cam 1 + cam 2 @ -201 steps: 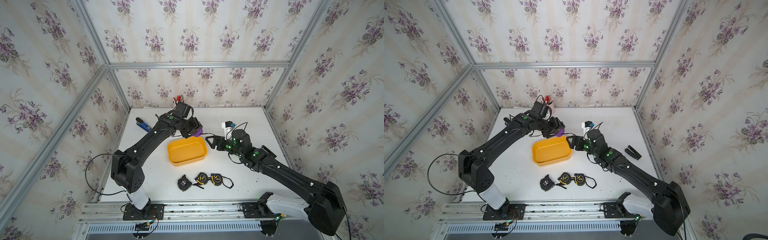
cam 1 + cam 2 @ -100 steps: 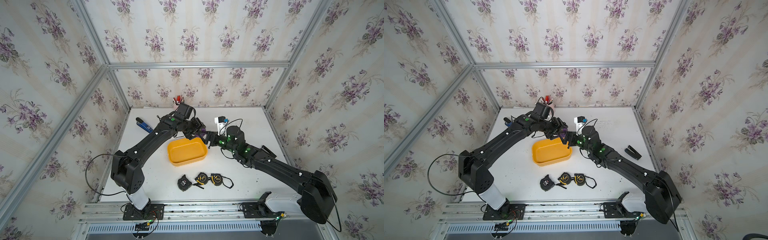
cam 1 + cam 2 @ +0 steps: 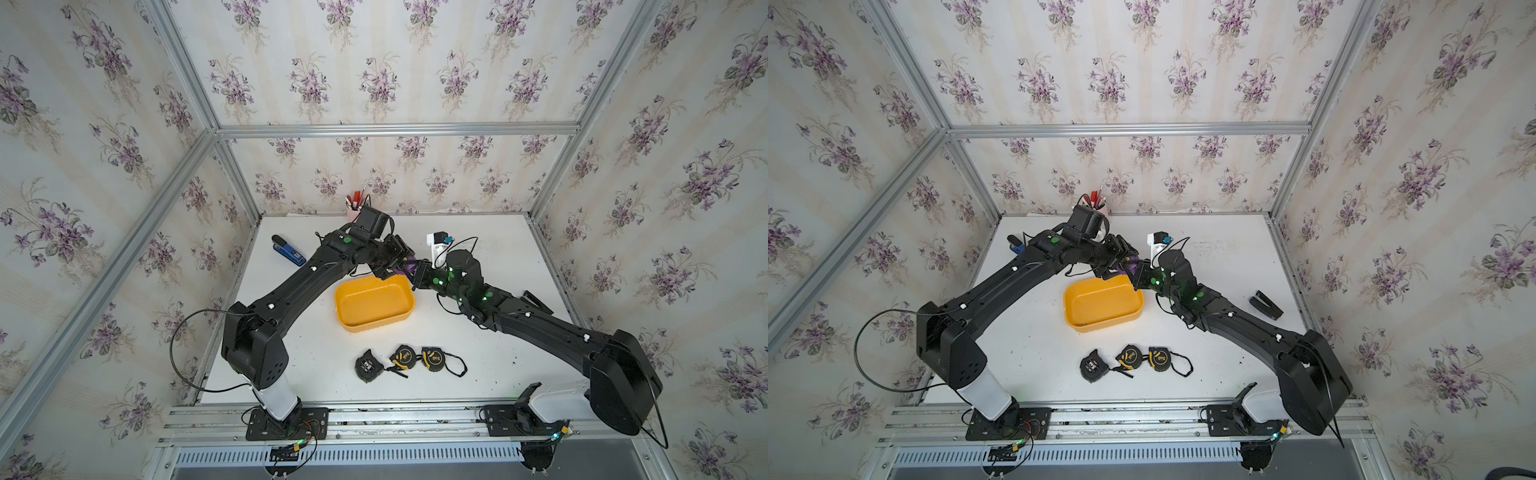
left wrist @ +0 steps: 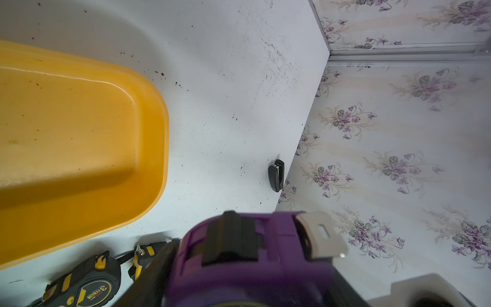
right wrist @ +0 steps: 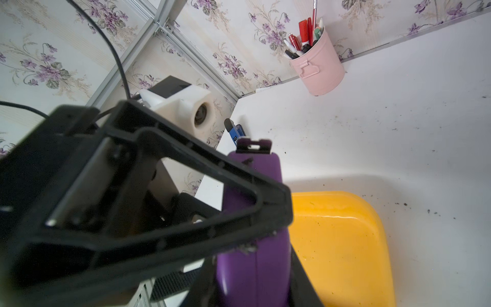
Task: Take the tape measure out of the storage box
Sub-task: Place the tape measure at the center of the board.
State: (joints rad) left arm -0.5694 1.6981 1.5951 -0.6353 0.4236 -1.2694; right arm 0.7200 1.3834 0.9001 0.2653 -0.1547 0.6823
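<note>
A robotics lab test cell, not a home. Two black arms (image 3: 291, 291) are bolted to a slotted aluminium rail (image 3: 415, 419) at a scuffed white table (image 3: 507, 257). An aluminium frame (image 3: 395, 130) holding panels of violet wallpaper (image 3: 374, 62) boxes it in. A yellow box (image 3: 374, 326), tape measures (image 3: 403, 357) and a pen cup (image 5: 317, 71) sit like props.

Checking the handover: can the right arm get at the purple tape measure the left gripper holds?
Yes, it seems: the right gripper is shut on the purple tape measure above the far rim of the storage box; the left gripper grips it too.
</note>
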